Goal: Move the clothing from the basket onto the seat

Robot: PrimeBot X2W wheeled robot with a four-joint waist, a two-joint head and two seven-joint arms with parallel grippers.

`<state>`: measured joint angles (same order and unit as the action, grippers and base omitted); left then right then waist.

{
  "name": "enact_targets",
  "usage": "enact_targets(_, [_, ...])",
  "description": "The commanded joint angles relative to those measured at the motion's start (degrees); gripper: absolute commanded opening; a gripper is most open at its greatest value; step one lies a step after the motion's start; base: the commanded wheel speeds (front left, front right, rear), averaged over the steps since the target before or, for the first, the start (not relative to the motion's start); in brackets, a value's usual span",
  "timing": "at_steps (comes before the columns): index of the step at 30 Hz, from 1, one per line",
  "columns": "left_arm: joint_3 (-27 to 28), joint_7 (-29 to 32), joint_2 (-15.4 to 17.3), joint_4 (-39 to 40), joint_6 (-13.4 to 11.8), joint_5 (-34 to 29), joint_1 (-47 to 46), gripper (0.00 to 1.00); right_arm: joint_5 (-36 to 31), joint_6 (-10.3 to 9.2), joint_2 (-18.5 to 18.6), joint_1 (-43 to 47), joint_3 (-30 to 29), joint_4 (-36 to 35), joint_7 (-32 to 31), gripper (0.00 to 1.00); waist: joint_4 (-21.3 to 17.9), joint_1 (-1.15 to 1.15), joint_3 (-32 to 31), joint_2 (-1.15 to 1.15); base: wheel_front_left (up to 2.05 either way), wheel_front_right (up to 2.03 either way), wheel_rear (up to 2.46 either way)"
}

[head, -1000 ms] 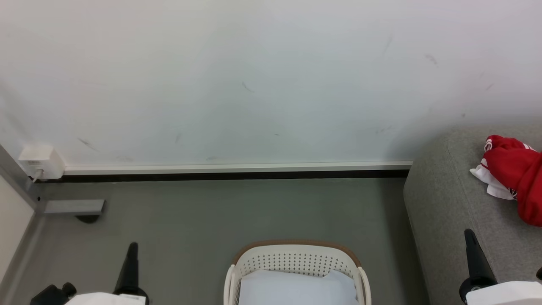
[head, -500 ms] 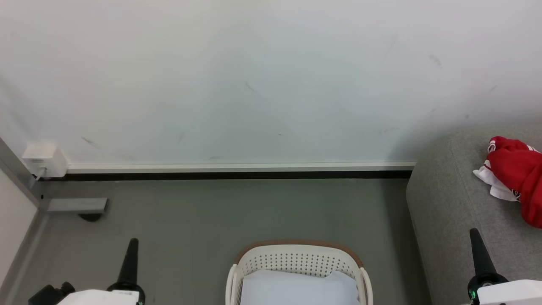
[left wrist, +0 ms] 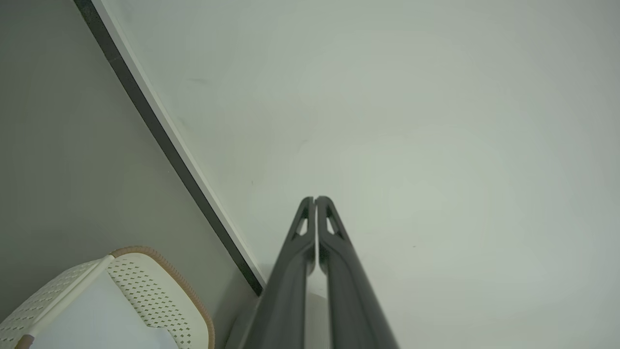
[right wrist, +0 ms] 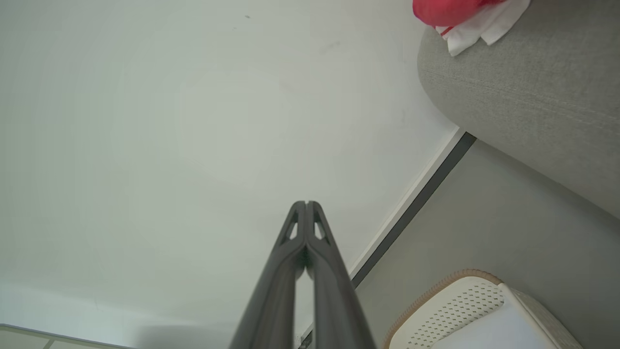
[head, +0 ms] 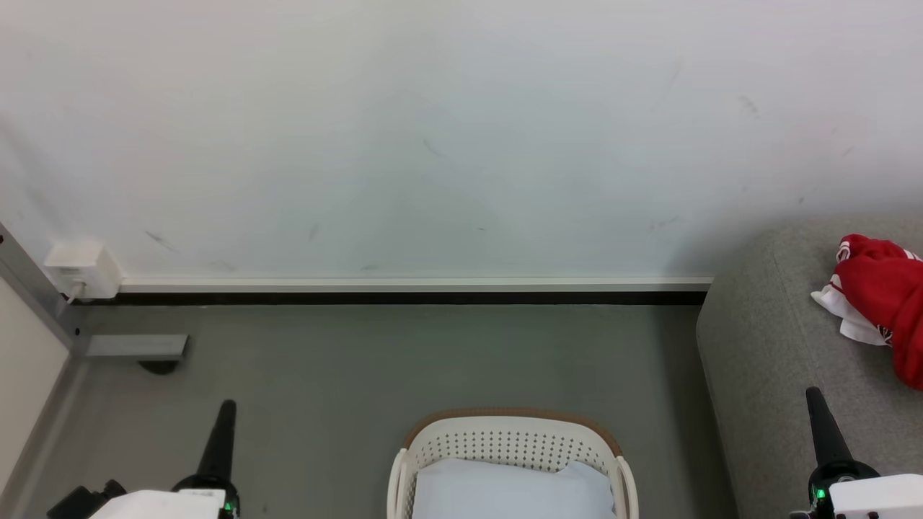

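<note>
Red clothing (head: pixel 880 288) lies bunched on the grey seat (head: pixel 764 346), right of the basket (head: pixel 505 440) and well apart from it. Inside the basket, the part in view holds a pale sheet (head: pixel 497 494). Either side of the basket sit the left gripper (left wrist: pixel 315 199) and right gripper (right wrist: pixel 306 203), jaws clenched tight, gripping nothing. By the look of it the move is done, unless something hides in the basket's unseen near half.
</note>
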<state>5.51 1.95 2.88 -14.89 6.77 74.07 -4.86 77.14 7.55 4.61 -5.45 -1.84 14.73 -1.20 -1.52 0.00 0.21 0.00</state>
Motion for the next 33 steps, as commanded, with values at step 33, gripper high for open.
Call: enact_targets(33, [1.02,4.00,0.08,0.85,0.76,15.54,-1.47,0.00,13.05,-0.11,-1.14,-0.96,-3.67,-0.85,-4.22,0.00,1.19,0.00,-0.03,0.00,0.00,0.00,0.00])
